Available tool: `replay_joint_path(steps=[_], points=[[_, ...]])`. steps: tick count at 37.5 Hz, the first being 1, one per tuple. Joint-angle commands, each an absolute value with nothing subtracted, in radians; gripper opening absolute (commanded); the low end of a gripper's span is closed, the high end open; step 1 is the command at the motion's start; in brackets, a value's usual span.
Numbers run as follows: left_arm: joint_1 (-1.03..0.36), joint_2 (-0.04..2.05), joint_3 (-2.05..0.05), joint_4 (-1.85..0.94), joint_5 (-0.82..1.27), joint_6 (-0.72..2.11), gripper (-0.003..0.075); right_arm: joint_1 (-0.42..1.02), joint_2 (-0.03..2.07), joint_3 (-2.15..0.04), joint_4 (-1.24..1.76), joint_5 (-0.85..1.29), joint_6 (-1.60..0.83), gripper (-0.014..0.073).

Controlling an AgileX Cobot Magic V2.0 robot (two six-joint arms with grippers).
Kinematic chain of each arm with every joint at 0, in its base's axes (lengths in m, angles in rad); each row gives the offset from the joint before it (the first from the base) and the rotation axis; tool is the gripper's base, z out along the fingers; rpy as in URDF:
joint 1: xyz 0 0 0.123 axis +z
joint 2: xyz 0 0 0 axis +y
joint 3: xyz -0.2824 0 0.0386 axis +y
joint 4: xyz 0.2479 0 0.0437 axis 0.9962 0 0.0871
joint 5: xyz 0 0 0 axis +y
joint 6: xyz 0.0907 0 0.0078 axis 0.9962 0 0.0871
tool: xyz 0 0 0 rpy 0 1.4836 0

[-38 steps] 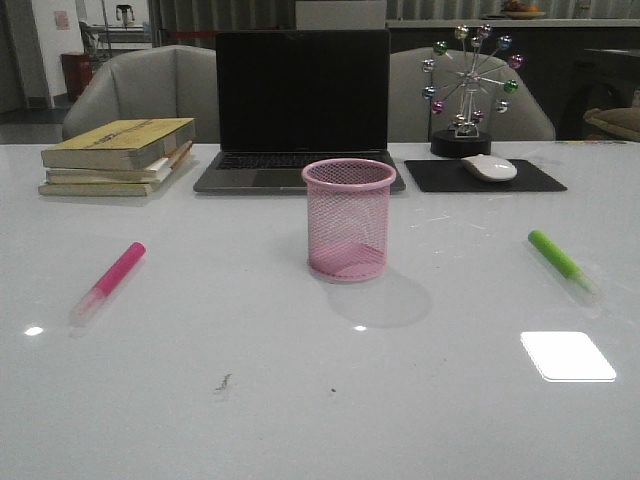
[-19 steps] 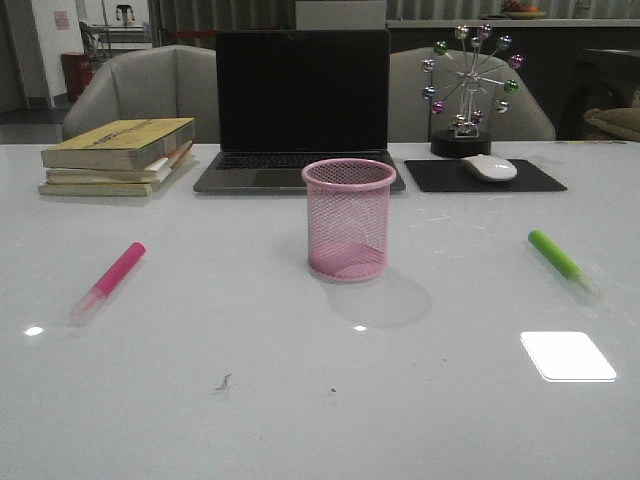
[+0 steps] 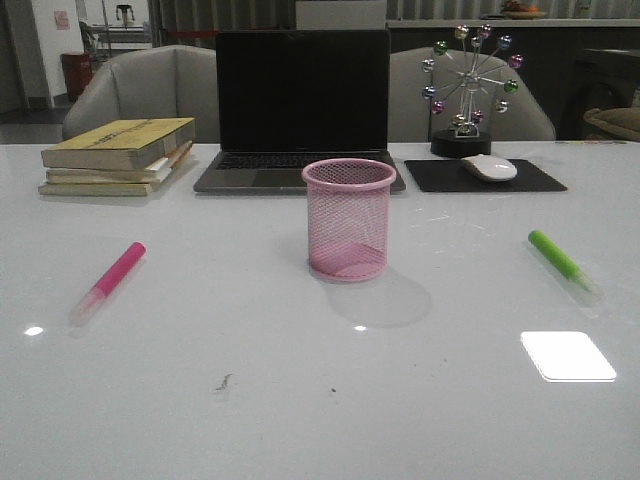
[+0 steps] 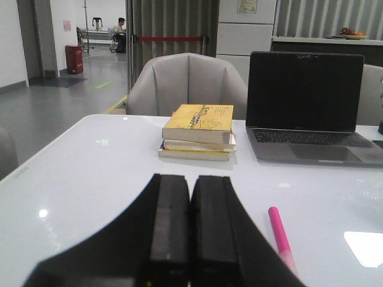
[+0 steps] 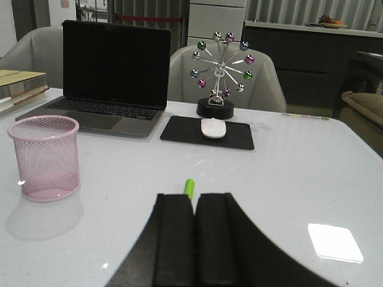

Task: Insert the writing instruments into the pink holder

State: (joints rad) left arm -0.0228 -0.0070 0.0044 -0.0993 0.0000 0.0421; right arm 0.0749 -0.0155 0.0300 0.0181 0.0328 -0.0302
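Note:
The pink mesh holder [image 3: 349, 219] stands upright and empty at the table's centre, also visible in the right wrist view as the holder [image 5: 45, 156]. A pink highlighter [image 3: 109, 279] lies on the table to the left; the left wrist view shows this highlighter [image 4: 280, 235] just beside my shut left gripper [image 4: 190, 203]. A lime green highlighter [image 3: 562, 264] lies to the right. In the right wrist view only the green highlighter's tip [image 5: 189, 187] shows beyond my shut right gripper [image 5: 194, 209]. Neither gripper appears in the front view and neither holds anything.
Behind the holder sit an open laptop [image 3: 300, 110], a stack of books [image 3: 118, 155] at back left, and a mouse [image 3: 489, 167] on a black pad with a ball ornament [image 3: 468, 85] at back right. Grey chairs stand past the table's far edge.

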Motion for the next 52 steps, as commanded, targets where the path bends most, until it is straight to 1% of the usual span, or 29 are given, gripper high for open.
replay_joint_path(steps=[1,7,11,19,22,29,33,35,38,40,42,43,45,49,50,52], points=[[-0.021,-0.026,0.001,-0.100,-0.132,0.037,0.0092,0.075,-0.029,0.031,0.009,-0.095,-0.037,0.0024],[-0.021,-0.026,-0.054,-0.100,-0.163,0.037,0.0092,0.075,-0.029,-0.003,0.009,-0.220,-0.029,0.0024],[-0.021,-0.026,-0.145,-0.083,-0.170,0.037,0.0092,0.075,-0.029,-0.109,0.009,-0.215,-0.022,0.0024],[-0.021,0.000,-0.343,-0.039,-0.149,0.037,0.0092,0.075,-0.009,-0.357,0.009,-0.057,-0.022,0.0024],[-0.021,0.046,-0.436,-0.029,-0.089,0.037,0.0092,0.075,0.032,-0.446,0.009,0.000,-0.022,0.0024],[-0.021,0.204,-0.614,-0.029,-0.058,0.037,0.0092,0.075,0.180,-0.609,0.009,0.073,-0.022,0.0030],[-0.021,0.292,-0.695,-0.029,-0.023,0.037,0.0092,0.075,0.269,-0.670,0.009,0.122,-0.022,0.0084],[-0.021,0.327,-0.711,-0.029,-0.021,0.037,0.0092,0.075,0.310,-0.683,0.009,0.133,-0.022,0.0136],[-0.021,0.390,-0.715,-0.029,-0.010,0.037,0.0100,0.075,0.365,-0.684,0.009,0.139,-0.022,0.0261],[-0.021,0.425,-0.712,-0.029,0.021,0.037,0.0132,0.075,0.399,-0.684,0.009,0.146,-0.022,0.0335],[-0.021,0.462,-0.709,-0.033,0.051,0.037,0.0183,0.075,0.425,-0.684,0.009,0.152,-0.022,0.0397],[-0.021,0.476,-0.707,-0.044,0.062,0.037,0.0222,0.075,0.439,-0.684,0.009,0.154,-0.022,0.0412],[-0.021,0.504,-0.707,-0.073,0.084,0.037,0.0300,0.075,0.461,-0.684,0.009,0.161,-0.022,0.0428],[-0.021,0.561,-0.707,-0.115,0.091,0.037,0.0470,0.075,0.504,-0.681,0.009,0.174,-0.022,0.0428],[-0.021,0.576,-0.707,-0.119,0.091,0.037,0.0496,0.075,0.517,-0.680,0.009,0.174,-0.022,0.0428],[-0.021,0.600,-0.707,-0.119,0.091,0.037,0.0500,0.075,0.535,-0.680,0.009,0.177,-0.022,0.0428]])
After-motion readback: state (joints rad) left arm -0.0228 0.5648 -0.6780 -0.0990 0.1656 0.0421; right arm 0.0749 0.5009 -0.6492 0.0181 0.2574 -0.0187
